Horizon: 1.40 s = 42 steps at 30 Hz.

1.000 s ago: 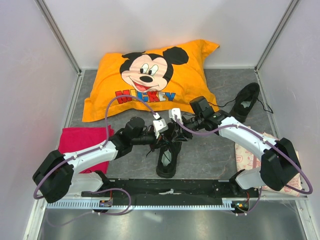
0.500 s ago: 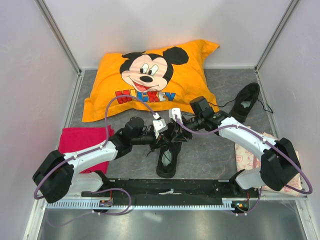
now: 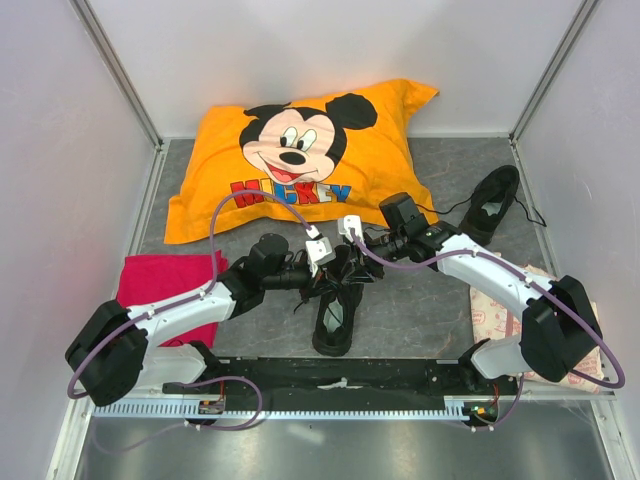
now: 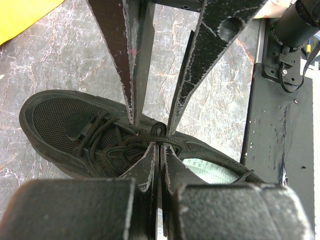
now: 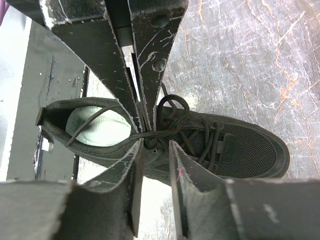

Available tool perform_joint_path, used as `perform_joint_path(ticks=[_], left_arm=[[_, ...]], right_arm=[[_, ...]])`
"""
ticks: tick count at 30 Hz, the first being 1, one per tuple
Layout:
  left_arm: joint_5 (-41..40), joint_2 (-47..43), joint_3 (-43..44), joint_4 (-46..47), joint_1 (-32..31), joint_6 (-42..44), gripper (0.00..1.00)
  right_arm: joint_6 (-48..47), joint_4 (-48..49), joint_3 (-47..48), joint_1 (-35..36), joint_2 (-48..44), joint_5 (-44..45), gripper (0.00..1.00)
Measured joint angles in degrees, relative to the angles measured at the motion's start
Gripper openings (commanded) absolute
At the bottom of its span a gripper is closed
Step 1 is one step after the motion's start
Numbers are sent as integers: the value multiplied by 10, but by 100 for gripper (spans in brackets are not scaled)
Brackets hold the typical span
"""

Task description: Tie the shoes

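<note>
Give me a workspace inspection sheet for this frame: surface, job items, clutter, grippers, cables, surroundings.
Surface: grey marbled tabletop; black rail along the near edge.
Job's things: near shoe between the arms, laces loose; far shoe at right rear, lace trailing, untied.
Clutter: orange Mickey pillow at the back; red cloth on the left; pale printed cloth on the right.
Grippers: left gripper shut on a lace of the near shoe; right gripper open, tips astride the laces.
Cables: purple cables along both arms.
Surroundings: white walls, metal frame.

white walls [image 3: 330, 50] | grey marbled tabletop [image 3: 420, 310] | metal corner posts [image 3: 118, 70] | even light
</note>
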Motion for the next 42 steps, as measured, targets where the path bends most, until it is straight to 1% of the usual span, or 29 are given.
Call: perform_joint_path(ticks=[1, 2, 4, 5, 7, 8, 11, 12, 14, 15, 17, 18, 21, 24, 29, 33, 35, 38, 40, 42], left_arm=[[0, 0, 0, 0, 0, 0, 1], [0, 0, 0, 0, 0, 0, 2], [0, 0, 0, 0, 0, 0, 2], [0, 0, 0, 0, 0, 0, 2], [0, 0, 0, 0, 0, 0, 2], [0, 0, 0, 0, 0, 0, 1], [0, 0, 0, -1, 0, 0, 4], [0, 0, 0, -1, 0, 0, 11], [0, 0, 0, -1, 0, 0, 18], [0, 0, 0, -2, 0, 1, 23], [-1, -3, 0, -4, 2, 2, 29], [-1, -6, 0, -6, 4, 3, 33], [-2, -28, -4, -18, 9, 12, 39], [-2, -64, -12, -34, 10, 27, 42], [-5, -130, -24, -75, 13, 69, 44], [-24, -174, -30, -100, 31, 85, 49], [-32, -178, -26, -112, 53, 82, 50], [-34, -158, -3, -134, 80, 68, 51], [-27, -137, 19, -144, 86, 53, 52], [-14, -118, 36, -145, 89, 34, 56]], right_arm=[[0, 0, 0, 1, 0, 0, 31], [0, 0, 0, 2, 0, 0, 28], [1, 1, 0, 3, 1, 0, 24], [1, 1, 0, 3, 1, 0, 18], [2, 1, 0, 4, 3, -2, 9], [1, 1, 0, 5, 3, -2, 0], [-2, 0, 0, 6, 3, -2, 0], [-3, -2, 0, 6, 3, -2, 0], [-3, -3, 0, 6, 3, -2, 0], [-3, -4, 0, 6, 3, -2, 0], [-3, -7, 0, 6, 3, -1, 0], [-3, -9, 0, 6, 3, -1, 0], [-3, -11, 0, 6, 3, 0, 0], [-4, -13, 0, 6, 3, 1, 0], [-3, -14, 0, 6, 3, 1, 0], [-2, -14, 0, 7, 2, 1, 0], [-2, -14, 0, 8, 1, 1, 0], [1, -14, 0, 12, -2, 4, 0], [3, -14, 0, 17, -4, 6, 0], [4, -14, 0, 21, -5, 8, 0]])
